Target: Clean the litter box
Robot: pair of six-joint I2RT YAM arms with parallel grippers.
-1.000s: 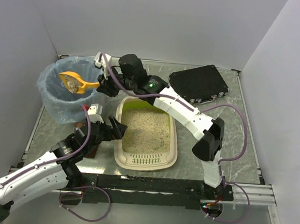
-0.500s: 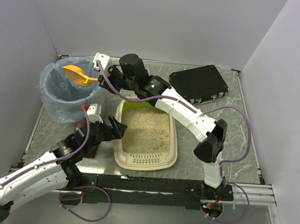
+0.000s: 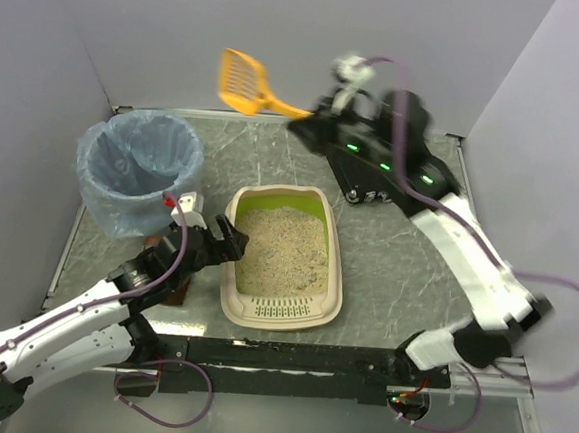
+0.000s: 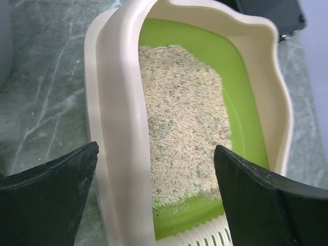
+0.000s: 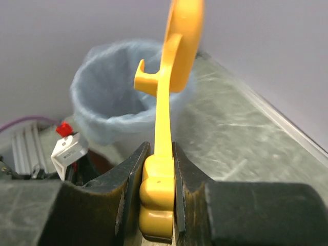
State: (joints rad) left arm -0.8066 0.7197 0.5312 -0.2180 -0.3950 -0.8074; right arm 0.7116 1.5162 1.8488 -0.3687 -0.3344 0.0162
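Grey marbled bench (image 3: 273, 165) between white walls, top view. The shallow beige plastic litter box with a lime-green inner wall (image 3: 280, 310) lies at the bench's middle, its slotted grille end nearest the arm bases. The left hand (image 3: 229, 244) sits at the box's left rim. The right hand (image 3: 307, 116), blurred, holds a yellow slotted plastic scoop (image 3: 242, 80) high over the far edge. No clumps can be seen on the scoop. A round bin lined with a blue bag (image 3: 119, 213) stands at far left, well apart from the scoop.

Left wrist view. The black fingers (image 4: 48, 177) are spread wide apart and hold nothing. The box's long rim runs between them, and sandy granules with green flecks (image 4: 179, 118) fill the floor. A flat black hard case (image 4: 269, 13) lies just beyond the far rim.

Right wrist view. The jaws are clamped on the scoop's handle end, with the blade edge-on above and the bin behind.

Likely hazards: a fast swing could fling leftover grains onto the bench. A return to the box could strike the left hand or the case. A grip so near the handle's end may let the scoop pivot under load.
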